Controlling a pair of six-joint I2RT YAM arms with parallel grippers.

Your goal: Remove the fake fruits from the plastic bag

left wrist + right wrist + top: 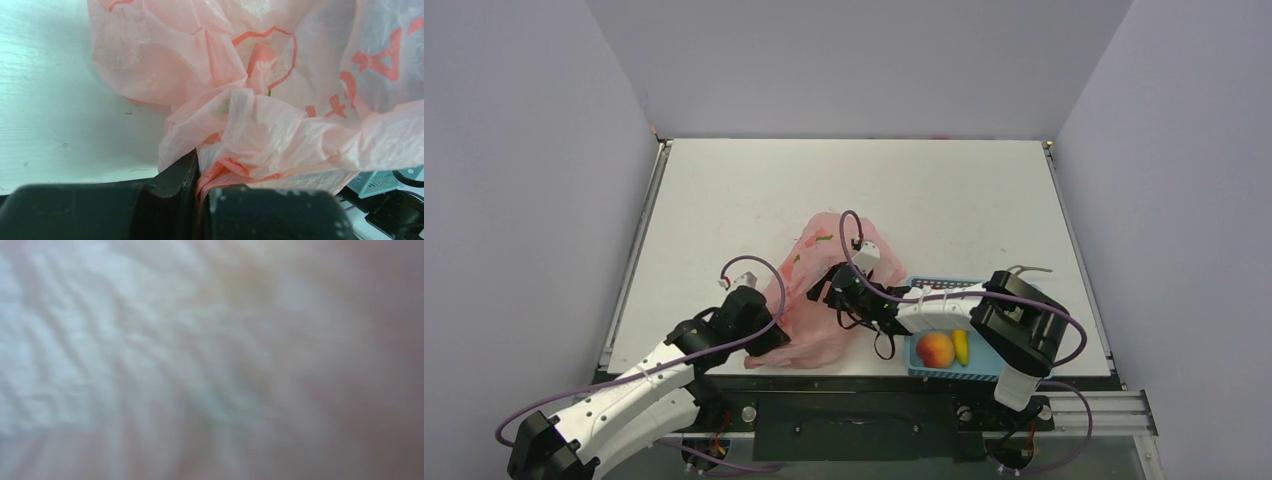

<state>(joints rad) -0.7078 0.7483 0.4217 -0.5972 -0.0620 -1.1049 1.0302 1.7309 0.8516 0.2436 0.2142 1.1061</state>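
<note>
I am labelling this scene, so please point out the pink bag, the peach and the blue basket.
pink bag [816, 338]: top view, lower crumpled part.
peach [935, 350]: top view, its middle.
blue basket [954, 376]: top view, near rim.

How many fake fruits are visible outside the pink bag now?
2. A peach and a yellow banana lie side by side in the blue basket. Others may be hidden inside the pink bag or under the right arm.

Plain pale lavender walls [524, 200] close in on three sides of a flat white rectangular tabletop [944, 190], evenly lit, with a silver metal rail [1114, 408] running along its near edge.
</note>
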